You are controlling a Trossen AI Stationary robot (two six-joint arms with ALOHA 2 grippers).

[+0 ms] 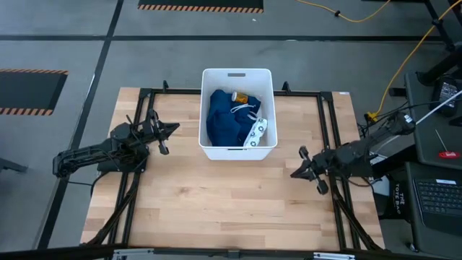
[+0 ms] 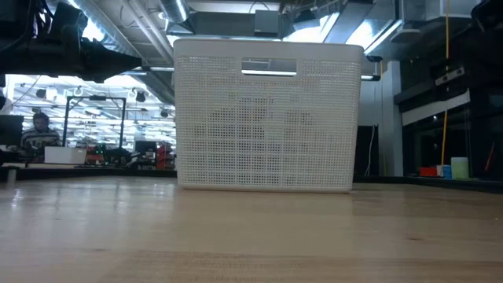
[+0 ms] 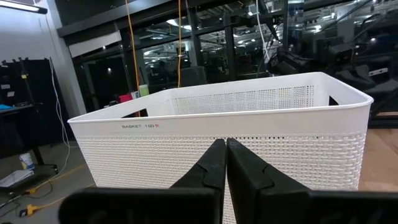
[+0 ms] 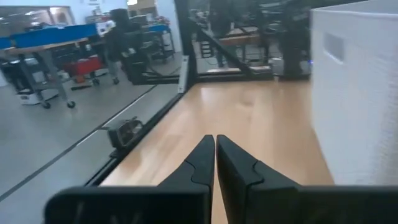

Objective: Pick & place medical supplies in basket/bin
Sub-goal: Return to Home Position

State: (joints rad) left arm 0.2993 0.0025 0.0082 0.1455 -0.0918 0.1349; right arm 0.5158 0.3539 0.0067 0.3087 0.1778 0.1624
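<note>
The white tub (image 1: 238, 112) stands at the table's far middle, and in the middle of the low view (image 2: 267, 114). Inside lie the dark blue garment (image 1: 225, 119), the white packet with blue rings (image 1: 256, 131) against the right near wall, and the amber bottle (image 1: 240, 97) at the far side. The black block is hidden. My left gripper (image 1: 173, 128) is shut, to the left of the tub, pointing at its wall (image 3: 225, 146). My right gripper (image 1: 294, 173) is shut, right of and nearer than the tub, over bare table (image 4: 215, 140).
A black frame (image 1: 328, 123) runs along the table's edges. The near half of the wooden table (image 1: 231, 209) is bare. A desk with a keyboard (image 1: 437, 198) stands off the right edge. A person (image 2: 35, 130) sits far off in the room.
</note>
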